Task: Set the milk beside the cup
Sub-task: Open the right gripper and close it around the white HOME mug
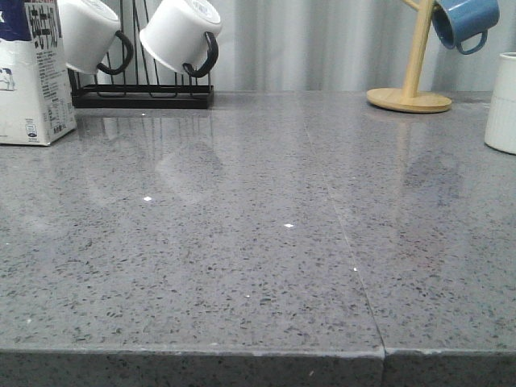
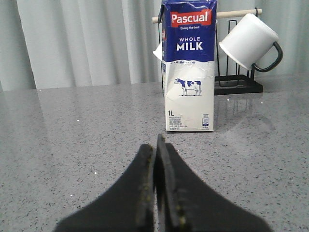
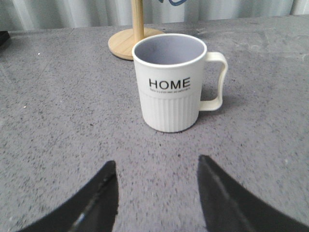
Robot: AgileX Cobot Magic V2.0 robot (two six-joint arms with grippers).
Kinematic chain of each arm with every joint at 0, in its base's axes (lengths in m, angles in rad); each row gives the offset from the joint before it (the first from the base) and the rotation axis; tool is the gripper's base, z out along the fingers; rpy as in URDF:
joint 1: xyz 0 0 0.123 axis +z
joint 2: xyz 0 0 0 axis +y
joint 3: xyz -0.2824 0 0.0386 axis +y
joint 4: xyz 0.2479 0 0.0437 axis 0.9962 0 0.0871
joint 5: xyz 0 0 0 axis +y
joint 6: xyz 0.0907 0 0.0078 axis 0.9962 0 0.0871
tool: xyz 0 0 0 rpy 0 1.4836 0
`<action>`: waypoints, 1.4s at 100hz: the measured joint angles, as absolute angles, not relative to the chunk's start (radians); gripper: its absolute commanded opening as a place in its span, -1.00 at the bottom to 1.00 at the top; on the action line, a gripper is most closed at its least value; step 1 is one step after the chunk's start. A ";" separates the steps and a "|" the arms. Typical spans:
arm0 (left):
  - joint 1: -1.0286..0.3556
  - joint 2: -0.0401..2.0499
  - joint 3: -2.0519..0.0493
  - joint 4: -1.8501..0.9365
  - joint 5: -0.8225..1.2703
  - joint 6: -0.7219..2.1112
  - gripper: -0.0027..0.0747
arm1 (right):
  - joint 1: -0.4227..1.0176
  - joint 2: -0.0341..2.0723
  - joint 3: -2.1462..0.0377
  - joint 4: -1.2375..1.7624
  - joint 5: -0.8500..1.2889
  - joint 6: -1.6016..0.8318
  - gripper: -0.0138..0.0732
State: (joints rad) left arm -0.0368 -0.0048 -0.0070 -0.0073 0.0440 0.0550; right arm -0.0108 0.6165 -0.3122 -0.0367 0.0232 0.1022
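Observation:
The milk carton (image 1: 32, 72) stands upright at the far left of the grey counter; in the left wrist view the milk (image 2: 189, 67) shows its blue "WHOLE MILK" top and cow picture. My left gripper (image 2: 155, 145) is shut and empty, a short way in front of the carton. The ribbed white cup (image 3: 170, 82) marked "HOME" stands upright, handle to the side; in the front view the cup (image 1: 502, 103) is cut by the right edge. My right gripper (image 3: 157, 166) is open and empty, just short of the cup. Neither gripper shows in the front view.
A black rack (image 1: 141, 93) holds plain white mugs with black handles (image 1: 181, 36) behind the carton. A wooden mug tree (image 1: 411, 89) with a blue mug (image 1: 463, 22) stands at the back right. The counter's front edge (image 1: 258, 353) runs across the bottom.

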 measured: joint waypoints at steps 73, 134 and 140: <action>-0.037 -0.005 -0.007 -0.007 0.044 0.055 -0.98 | -0.233 1.306 -0.334 -0.037 -0.751 0.102 0.29; -0.037 -0.005 -0.007 -0.007 0.044 0.055 -0.98 | -0.233 1.623 -0.591 -0.037 -0.788 0.102 -0.03; -0.037 -0.005 -0.007 -0.007 0.044 0.055 -0.98 | -0.233 1.633 -0.605 -0.041 -0.774 0.102 -0.26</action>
